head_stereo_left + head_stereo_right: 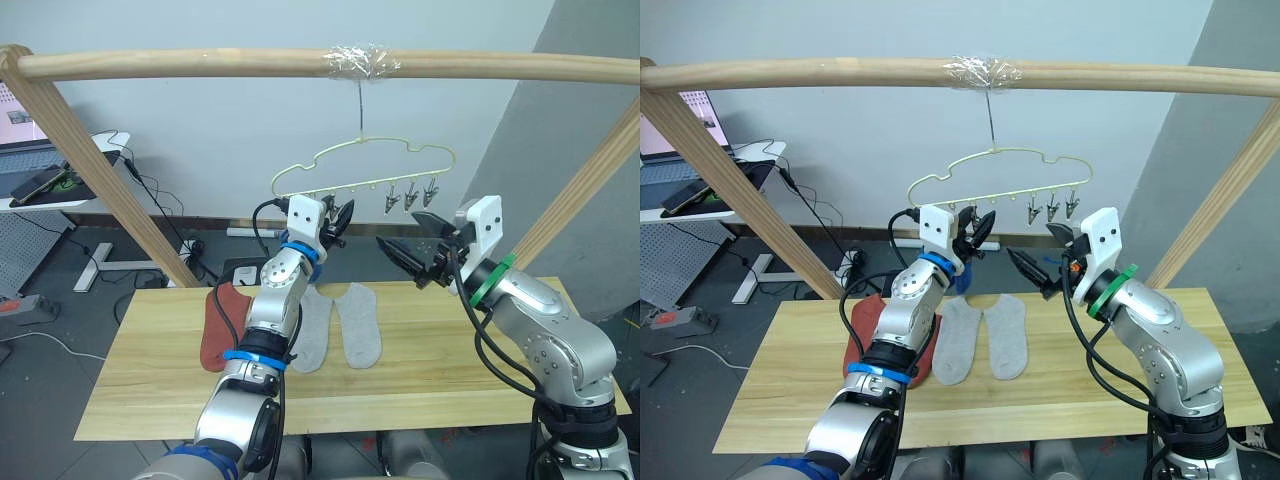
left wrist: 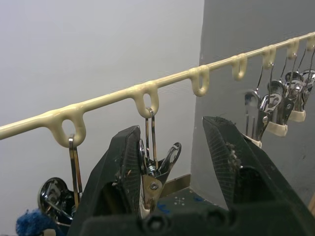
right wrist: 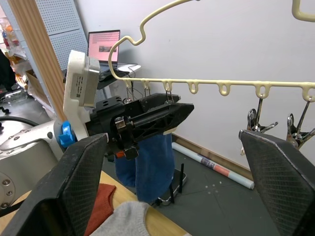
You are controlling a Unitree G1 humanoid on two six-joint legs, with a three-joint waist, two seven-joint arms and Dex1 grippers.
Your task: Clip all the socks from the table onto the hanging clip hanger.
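The pale-yellow clip hanger (image 1: 365, 170) hangs by its hook from the wooden pole. My left gripper (image 1: 336, 220) is raised to the hanger's row of clips and is open, with one metal clip (image 2: 153, 167) between its fingers (image 2: 118, 172). Blue socks (image 3: 147, 162) hang from clips just below that gripper. My right gripper (image 1: 400, 235) is open and empty to the right of it, below three bare clips (image 1: 410, 196). On the table (image 1: 450, 380) lie two grey socks (image 1: 358, 322) side by side and rust-red socks (image 1: 214, 326) to their left, partly hidden by my left arm.
The wooden pole (image 1: 200, 64) spans the top of the scene on two slanted legs (image 1: 100, 170) that stand at the table's back corners. A desk with a laptop (image 1: 40, 175) stands behind at the far left, with cables on the floor.
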